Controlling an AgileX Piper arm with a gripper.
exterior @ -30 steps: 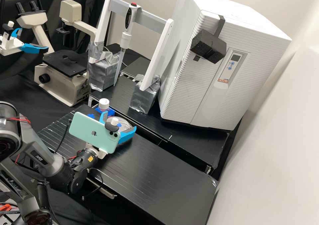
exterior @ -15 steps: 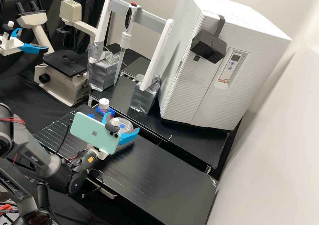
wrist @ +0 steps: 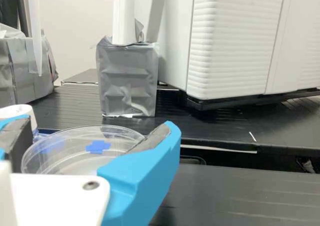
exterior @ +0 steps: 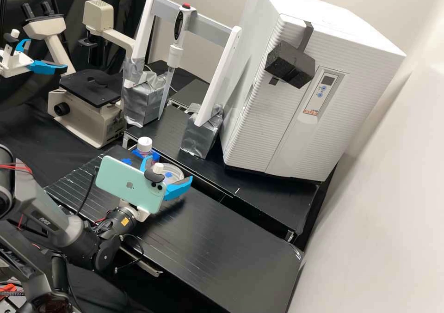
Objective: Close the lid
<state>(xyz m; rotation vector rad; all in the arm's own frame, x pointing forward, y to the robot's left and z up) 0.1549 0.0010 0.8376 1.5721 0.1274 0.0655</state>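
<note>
My gripper [exterior: 169, 168] is over the back part of the bench, behind the mounted phone, its blue fingers shut on a clear round lid [exterior: 175, 176]. In the wrist view the gripper [wrist: 95, 128] has the lid [wrist: 122, 147] across its span, one finger at each side of the rim. A blue tape cross [wrist: 98, 146] marks the lid's top. Whether the lid touches anything below, I cannot tell. A dish under it cannot be made out. Another blue mark [exterior: 126, 161] lies by the phone's upper edge.
A white-capped bottle [exterior: 144, 145] in a blue holder stands just behind the gripper. Beyond are a pipette on a white stand [exterior: 216, 77], taped silver blocks [exterior: 201, 135] and a big white incubator [exterior: 296, 132]. A microscope [exterior: 88, 114] is at the left; a gap separates the two black bench tops.
The gripper and the lid between its fingers have shifted slightly right and down, then a little back left and up. The arm's near links have moved slightly left and down.
</note>
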